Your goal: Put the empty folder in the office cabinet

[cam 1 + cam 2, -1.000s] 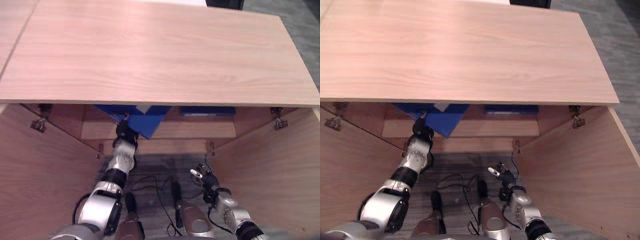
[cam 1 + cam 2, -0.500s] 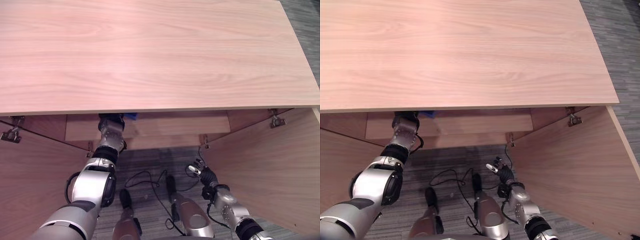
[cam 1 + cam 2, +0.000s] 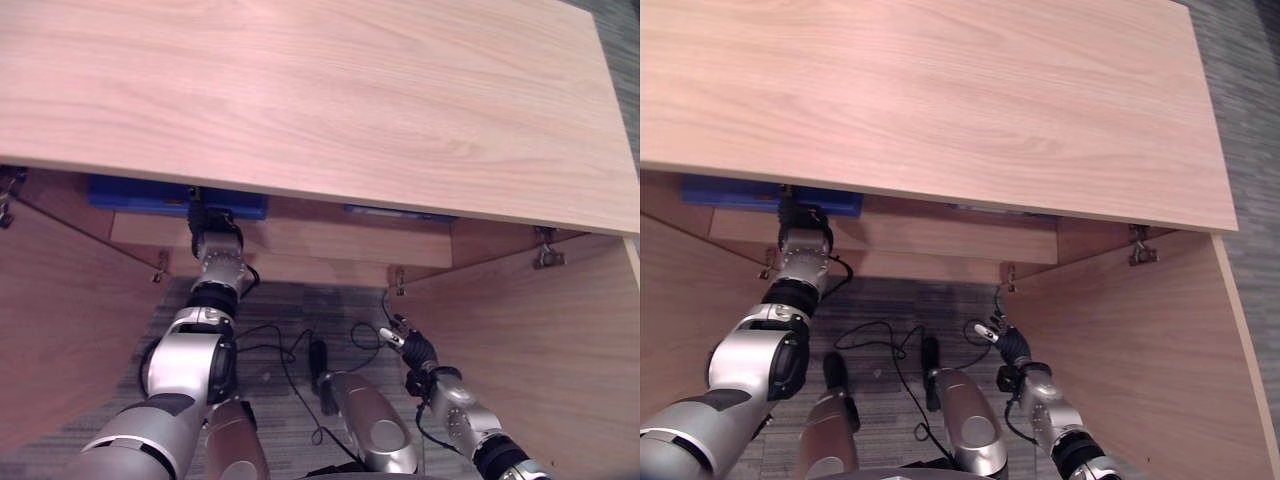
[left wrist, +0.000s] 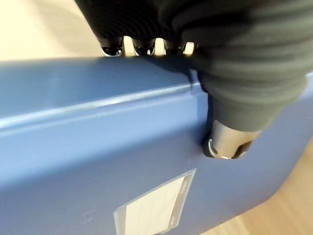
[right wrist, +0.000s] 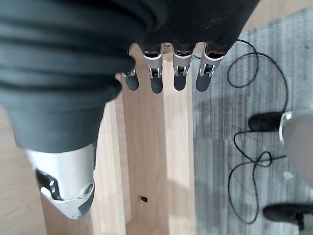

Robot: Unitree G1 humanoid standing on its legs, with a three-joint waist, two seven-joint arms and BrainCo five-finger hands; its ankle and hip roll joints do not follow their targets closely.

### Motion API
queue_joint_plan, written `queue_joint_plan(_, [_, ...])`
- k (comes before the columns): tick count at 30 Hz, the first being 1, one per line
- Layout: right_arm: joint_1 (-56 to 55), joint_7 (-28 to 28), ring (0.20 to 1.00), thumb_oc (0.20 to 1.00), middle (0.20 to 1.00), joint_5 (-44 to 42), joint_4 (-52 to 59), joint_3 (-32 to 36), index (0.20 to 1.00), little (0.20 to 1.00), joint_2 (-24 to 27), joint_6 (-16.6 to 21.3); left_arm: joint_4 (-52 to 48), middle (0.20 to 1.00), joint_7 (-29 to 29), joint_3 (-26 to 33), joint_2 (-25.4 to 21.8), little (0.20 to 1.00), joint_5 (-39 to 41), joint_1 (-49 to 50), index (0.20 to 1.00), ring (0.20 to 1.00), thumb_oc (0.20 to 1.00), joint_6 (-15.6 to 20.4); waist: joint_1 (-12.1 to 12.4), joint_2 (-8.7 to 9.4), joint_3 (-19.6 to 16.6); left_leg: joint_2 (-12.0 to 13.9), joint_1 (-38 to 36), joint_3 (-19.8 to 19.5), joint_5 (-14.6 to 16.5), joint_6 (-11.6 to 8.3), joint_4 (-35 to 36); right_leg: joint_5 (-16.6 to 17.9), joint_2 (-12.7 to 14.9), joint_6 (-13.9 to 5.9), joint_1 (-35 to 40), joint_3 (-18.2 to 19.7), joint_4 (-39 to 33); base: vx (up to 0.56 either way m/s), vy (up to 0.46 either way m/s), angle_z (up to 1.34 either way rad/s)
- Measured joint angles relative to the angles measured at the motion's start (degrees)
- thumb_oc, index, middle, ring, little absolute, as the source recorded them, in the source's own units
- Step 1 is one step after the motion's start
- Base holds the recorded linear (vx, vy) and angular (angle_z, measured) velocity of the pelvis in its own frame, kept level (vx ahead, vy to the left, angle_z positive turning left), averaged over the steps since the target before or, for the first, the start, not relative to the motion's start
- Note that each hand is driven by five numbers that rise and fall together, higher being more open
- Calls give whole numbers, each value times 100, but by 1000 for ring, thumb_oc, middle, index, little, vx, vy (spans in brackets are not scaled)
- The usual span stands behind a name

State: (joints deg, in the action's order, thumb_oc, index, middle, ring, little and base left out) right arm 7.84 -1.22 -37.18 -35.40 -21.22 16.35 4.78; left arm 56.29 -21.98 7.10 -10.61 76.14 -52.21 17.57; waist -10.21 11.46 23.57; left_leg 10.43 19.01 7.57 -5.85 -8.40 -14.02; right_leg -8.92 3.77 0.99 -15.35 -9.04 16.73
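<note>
With our left hand (image 4: pixel 230 88) clamped on the blue folder (image 4: pixel 98 161) held above the cabinet shelf (image 3: pixel 300 243), thumb pinching its face, we judged a level slide inward before letting go best, while our right hand (image 5: pixel 161 73) hung slack-fingered.

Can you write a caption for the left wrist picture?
The left hand grips the blue folder, thumb pressed on its side.

Bright even light on the cabinet top (image 3: pixel 320 90); shaded beneath.
</note>
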Motion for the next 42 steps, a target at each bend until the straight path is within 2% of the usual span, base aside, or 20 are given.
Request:
queue_joint_plan(3, [152, -3, 1000, 1000, 1000, -2, 154, 21, 1000, 1000, -30, 0, 267, 200, 55, -24, -176, 200, -13, -144, 200, 200, 200, -21, 106, 5, 2, 5, -96, 117, 5, 23, 822, 190, -116, -55, 178, 68, -378, 153, 67, -25])
queue_joint_plan(4, [159, -4, 1000, 1000, 1000, -2, 214, 58, 1000, 1000, 59, 25, 272, 200, 53, -23, -114, 200, -9, -136, 200, 200, 200, -40, 165, -233, 2, 121, -301, 173, -91, 197, 1052, 265, -339, -166, 210, 71, -340, 281, 140, -51])
queue_joint_plan(5, [132, -32, 1000, 1000, 1000, 0, 200, 26, 1000, 1000, -30, 3, 278, 200, 88, -7, -120, 200, -11, -177, 200, 200, 200, -148, 193, -76, -12, 35, -325, 183, -80, 329, 1030, 123, -263, -351, 247, 178, -322, 316, 174, -42])
queue_joint_plan(7, [-181, -14, 1000, 1000, 1000, -2, 186, -223, 1000, 1000, -251, -7, 485, 200, 104, -31, -112, 200, -10, -132, 200, 200, 200, -368, 181, 203, -202, -115, -595, 322, 61, 439, 969, 317, -60, -751, 458, 259, -235, 106, 163, 2])
queue_joint_plan(9, [-238, 12, 1000, 1000, 1000, -2, 191, -373, 1000, 1000, -472, -12, 439, 200, 121, -33, -158, 200, -9, -142, 200, 200, 200, -463, 139, 504, -419, -235, -646, 392, 131, 541, 917, 411, 38, -917, 416, 334, -107, 18, 147, -21])
queue_joint_plan(10, [104, 5, 1000, 1000, 1000, -2, 99, -393, 1000, 1000, -808, -41, 363, 200, 108, -10, -524, 200, -5, -182, 200, 200, 200, -498, 205, 859, -139, -34, -242, 781, 584, 797, -352, 909, 79, -1543, -128, 258, 1218, 159, 27, -75])
queue_joint_plan(11, [94, 10, 1000, 1000, 1000, -2, 232, -403, 1000, 1000, -827, -21, 385, 200, 91, 23, -569, 200, -7, -152, 200, 200, 200, -450, 185, 811, -105, -32, -240, 1035, 790, 783, -143, 1297, 260, -1740, -540, 166, 2052, 247, -17, -86])
queue_joint_plan(12, [-112, 27, 1000, 1000, 1000, -7, 599, -350, 1000, 1000, -658, 22, 501, 200, 96, -22, -483, 200, 15, -177, 200, 200, 200, -483, 209, 378, 33, 190, -107, 953, 1101, 1007, -550, 1520, 373, -1757, -935, 30, 3321, 283, -21, -6])
queue_joint_plan(13, [-261, 43, 1000, 1000, 1000, -18, 672, -386, 1000, 1000, -625, -30, 510, 200, 81, -225, -334, 200, 48, -324, 200, 200, 200, -538, 190, 432, 19, -4, -5, 821, 1120, 829, -482, 1074, 609, -1717, -1074, 331, 3032, 251, -64, 68])
queue_joint_plan(14, [-219, 64, 1000, 1000, 1000, -17, 662, -424, 1000, 1000, -616, -108, 501, 200, 102, -456, -184, 200, 42, -499, 200, 200, 200, -595, 123, 410, 35, -219, 31, 701, 1047, 709, 22, 861, 849, -1585, -1033, 331, 1930, 250, -95, 98])
queue_joint_plan(15, [-104, 84, 1000, 1000, 1000, -16, 666, -520, 1000, 1000, -599, -115, 498, 200, 118, -533, -115, 200, 14, -588, 200, 200, 200, -597, 92, 417, 40, -322, 74, 776, 1029, 800, 89, 844, 1027, -1582, -1025, 281, 906, 160, -60, 66])
queue_joint_plan(16, [91, 130, 1000, 1000, 1000, -6, 666, -621, 1000, 1000, -525, -105, 499, 200, 115, -491, -98, 200, 11, -600, 200, 200, 200, -577, 58, 296, 133, -375, 56, 769, 581, 1096, 199, 830, 1032, -1618, -879, 242, 127, 3, -57, 45])
queue_joint_plan(17, [274, 129, 1000, 1000, 1000, -3, 665, -606, 1000, 1000, -562, -31, 486, 200, 168, -480, -71, 200, -18, -639, 200, 200, 200, -582, -70, 312, 283, -567, 4, 730, 596, 1030, 396, 870, 1029, -1570, -699, 401, -929, -66, -18, 46])
queue_joint_plan(18, [320, 131, 1000, 1000, 1000, -2, 659, -633, 1000, 1000, -567, -35, 488, 200, 205, -483, -72, 200, -18, -634, 200, 200, 200, -613, -113, 293, 296, -673, -25, 744, 522, 1008, 550, 919, 974, -1503, -728, 340, -1144, -114, -39, 56])
queue_joint_plan(20, [306, 129, 1000, 1000, 1000, -2, 658, -682, 1000, 1000, -566, -32, 490, 200, 190, -473, -71, 200, -10, -619, 200, 200, 200, -603, -170, 306, 288, -787, -35, 716, 490, 977, 615, 1041, 791, -1338, -709, 295, -1150, -94, -30, 37])
queue_joint_plan(21, [273, 128, 1000, 1000, 1000, -3, 626, -682, 1000, 1000, -552, -9, 494, 200, 177, -477, -59, 200, -12, -582, 200, 200, 200, -565, -187, 297, 295, -855, -24, 644, 486, 922, 605, 1250, 667, -1054, -575, 326, -1272, -83, -65, 44])
queue_joint_plan(22, [277, 125, 1000, 1000, 1000, -4, 578, -679, 1000, 1000, -493, -4, 494, 200, 179, -470, -96, 200, -15, -535, 200, 200, 200, -532, -200, 211, 357, -801, -2, 551, 457, 793, 575, 1834, 604, -952, -579, 312, -1365, -68, -86, 24])
queue_joint_plan(24, [332, 124, 1000, 1000, 1000, -7, 567, -721, 1000, 1000, -480, 1, 494, 200, 182, -380, -243, 200, -15, -405, 200, 200, 200, -316, -181, 190, 371, -554, 37, 529, 469, 642, 536, 1890, 346, -815, -574, 256, -1462, -40, -77, -13])
queue_joint_plan(30, [318, 125, 1000, 1000, 1000, -71, 615, -593, 1000, 1000, -38, 117, 496, 200, 141, -13, -432, 200, 24, -357, 200, 200, 200, 78, -168, 171, 384, -33, 106, 268, 333, 318, 681, 1810, -192, -632, -592, 34, -1535, 6, -60, 0])
queue_joint_plan(42, [254, 130, 1000, 1000, 1000, -247, 971, -493, 1000, 1000, 194, 251, 417, 200, 129, -24, -619, 200, -11, -794, 200, 200, 200, 215, -239, 179, 379, 100, 1194, -18, 594, 261, -207, 1571, -250, -502, -1487, 15, -960, 15, -18, 1])
